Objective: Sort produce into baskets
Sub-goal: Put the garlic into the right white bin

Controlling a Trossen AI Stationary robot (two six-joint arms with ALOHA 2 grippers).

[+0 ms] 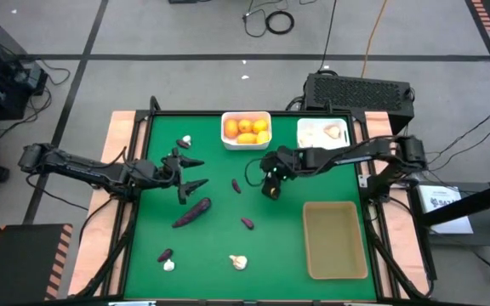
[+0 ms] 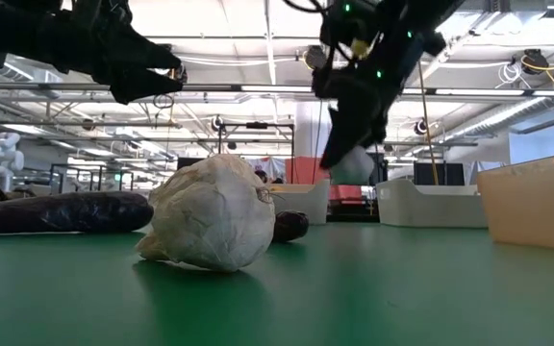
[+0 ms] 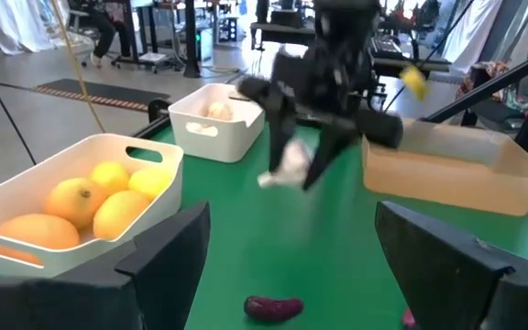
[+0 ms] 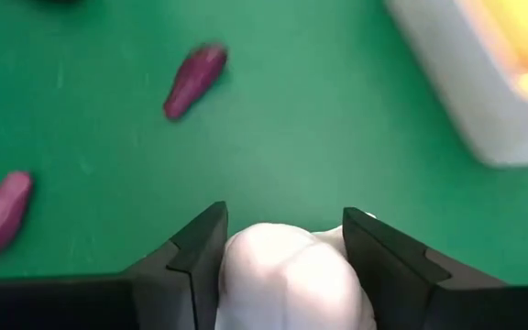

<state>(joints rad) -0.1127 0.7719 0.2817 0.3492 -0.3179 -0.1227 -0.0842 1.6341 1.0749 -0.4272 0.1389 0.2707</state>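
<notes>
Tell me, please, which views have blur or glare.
Left wrist view: the right gripper with its garlic bulb is motion-blurred. Low view: bright ceiling lights glare, leaving both arms silhouetted. Right wrist view: the bulb looks soft, very close.

On the tabletop, seen from above, one bin holding rounded fruits sits at twelve o'clock, and a second bin with a bulb in it stands just to its three o'clock side. The tray lies toward four o'clock. The right end effector hangs near the centre, closed around a bulb above the tabletop. The left end effector is at nine o'clock, fingers spread, with the long piece just toward six from it. Another bulb lies at six o'clock, and a small bulb beside a short piece at seven.
</notes>
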